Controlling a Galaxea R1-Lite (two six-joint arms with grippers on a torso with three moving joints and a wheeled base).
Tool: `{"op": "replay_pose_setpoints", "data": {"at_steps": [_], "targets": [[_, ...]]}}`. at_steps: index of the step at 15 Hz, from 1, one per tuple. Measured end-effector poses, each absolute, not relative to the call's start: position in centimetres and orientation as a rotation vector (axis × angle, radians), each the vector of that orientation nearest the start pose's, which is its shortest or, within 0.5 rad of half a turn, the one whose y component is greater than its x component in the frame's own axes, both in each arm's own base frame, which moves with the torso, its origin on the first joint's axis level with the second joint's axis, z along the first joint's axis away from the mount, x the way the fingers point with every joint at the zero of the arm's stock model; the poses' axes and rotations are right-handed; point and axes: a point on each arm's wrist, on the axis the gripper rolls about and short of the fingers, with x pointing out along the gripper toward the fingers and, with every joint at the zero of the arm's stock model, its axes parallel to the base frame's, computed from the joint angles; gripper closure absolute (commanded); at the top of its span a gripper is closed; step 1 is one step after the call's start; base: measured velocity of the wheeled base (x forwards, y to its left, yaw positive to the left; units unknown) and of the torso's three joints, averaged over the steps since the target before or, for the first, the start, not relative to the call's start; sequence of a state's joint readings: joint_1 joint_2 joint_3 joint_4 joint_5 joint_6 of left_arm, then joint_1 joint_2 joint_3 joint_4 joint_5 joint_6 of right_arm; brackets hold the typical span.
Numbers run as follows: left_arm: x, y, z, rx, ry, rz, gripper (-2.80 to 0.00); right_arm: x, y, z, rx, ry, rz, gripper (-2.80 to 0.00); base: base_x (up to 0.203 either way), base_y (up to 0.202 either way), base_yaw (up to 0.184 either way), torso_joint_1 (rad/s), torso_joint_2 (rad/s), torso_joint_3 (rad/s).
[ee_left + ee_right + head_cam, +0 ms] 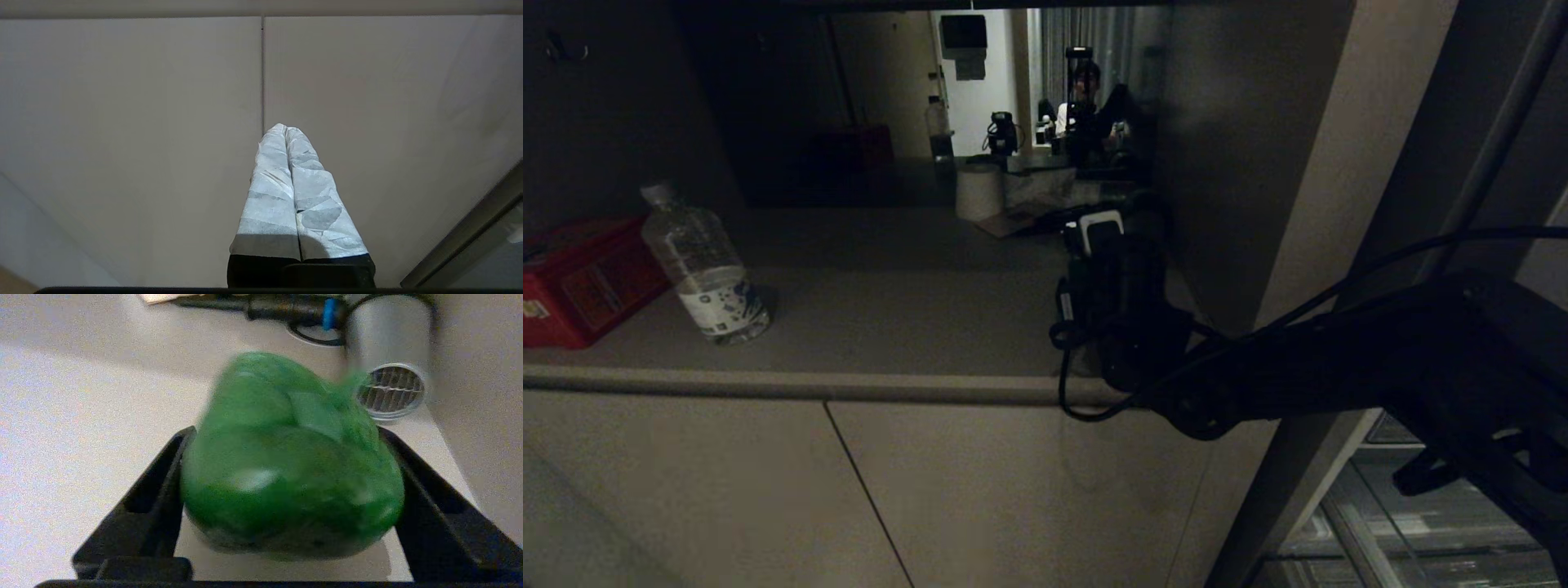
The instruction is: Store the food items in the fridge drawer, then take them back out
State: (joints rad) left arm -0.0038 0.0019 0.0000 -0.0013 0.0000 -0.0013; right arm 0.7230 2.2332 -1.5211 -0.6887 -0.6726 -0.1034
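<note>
- Two black fingers (147,490) of the right tool (286,465) are standing spread wide, one on each side of the green bell pepper (290,457); the pepper is filling the gap between them, and whether the fingers are pressing it or only flanking it cannot be told, as its outline is smeared.
- The pepper is sitting low between the fingers, just over the pale desk (81,416), its stem pointing away from the wrist.
- Beyond the pepper, further from the right tool, a silver cylinder (388,355) with a slatted round end is lying on the desk, and past it a dark cable with a blue band (329,312) is running across.
- In the head view the right arm (1339,367) is reaching in from the right side over the front edge of the desk (849,327), with its wrist close to the tall side panel (1258,163).
- Well off to the left of that tool a clear water bottle (704,265) is standing upright beside a red box (580,278), and at the back a white paper roll (978,192) is standing.
- The left tool (286,134) is hanging in front of the cabinet doors (122,122) below the desk, its two taped fingers (269,183) pressed together on nothing.
</note>
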Motion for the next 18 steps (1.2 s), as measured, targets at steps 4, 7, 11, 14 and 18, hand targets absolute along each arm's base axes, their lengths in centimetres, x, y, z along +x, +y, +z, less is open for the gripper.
{"op": "replay_pose_setpoints", "data": {"at_steps": [4,7,11,14,18], "targets": [[-2.3,0.0,7.6,-0.001,0.001,-0.003,0.0,34.9,29.2,18.5,-0.117,0.013,0.055,-2.8,0.0,0.0,0.0,0.0,0.0,0.0],[-2.3,0.0,7.6,-0.001,0.001,-0.004,0.0,33.9,28.7,19.8,-0.106,-0.001,0.061,-2.8,0.0,0.0,0.0,0.0,0.0,0.0],[-2.3,0.0,7.6,-0.001,0.001,-0.003,0.0,32.2,27.9,21.8,-0.094,-0.016,0.073,-2.8,0.0,0.0,0.0,0.0,0.0,0.0],[-2.3,0.0,7.6,-0.001,0.001,-0.003,0.0,30.0,27.5,22.8,-0.091,-0.019,0.106,-2.8,0.0,0.0,0.0,0.0,0.0,0.0],[-2.3,0.0,7.6,-0.001,0.001,-0.004,0.0,28.4,27.0,23.5,-0.09,-0.022,0.125,-2.8,0.0,0.0,0.0,0.0,0.0,0.0]]}}
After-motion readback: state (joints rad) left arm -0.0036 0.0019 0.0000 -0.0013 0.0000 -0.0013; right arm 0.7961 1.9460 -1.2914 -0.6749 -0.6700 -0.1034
